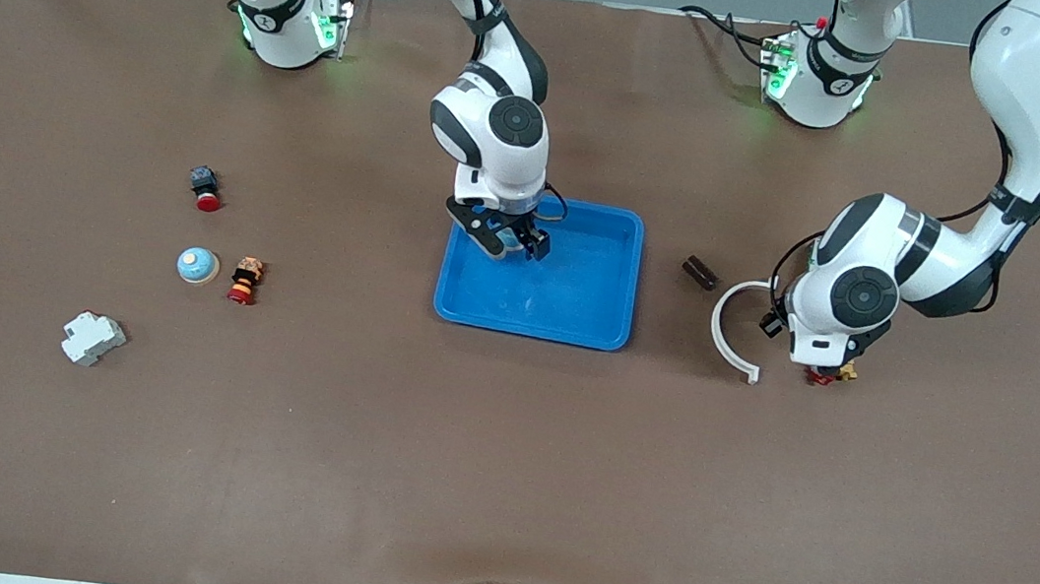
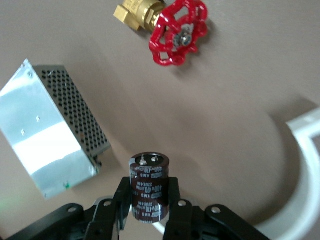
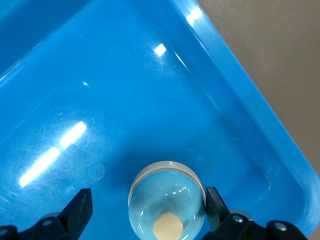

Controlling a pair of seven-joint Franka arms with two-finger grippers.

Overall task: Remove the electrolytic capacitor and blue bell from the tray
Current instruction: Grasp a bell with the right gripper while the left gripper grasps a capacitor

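Note:
A dark brown cylindrical capacitor [image 2: 149,187] with white print stands upright between the fingers of my left gripper [image 2: 148,194], which is shut on it above the brown table. In the front view that gripper [image 1: 820,367] is tucked under its wrist, beside a white curved piece. My right gripper [image 1: 511,241] is down inside the blue tray [image 1: 576,324], at the corner nearest the right arm's base. Seen from the right wrist, a light blue domed bell [image 3: 167,202] with a beige button rests on the tray floor between the open fingers of that gripper [image 3: 147,204]. One finger is near its rim, the other well apart.
Below my left gripper lie a red-handled brass valve [image 2: 177,30] and a perforated metal box [image 2: 50,130]. A white curved piece [image 1: 752,372] and a small brown block [image 1: 699,272] lie beside the tray. At the right arm's end lie a second blue bell [image 1: 198,265], two red-capped switches and a grey breaker [image 1: 92,338].

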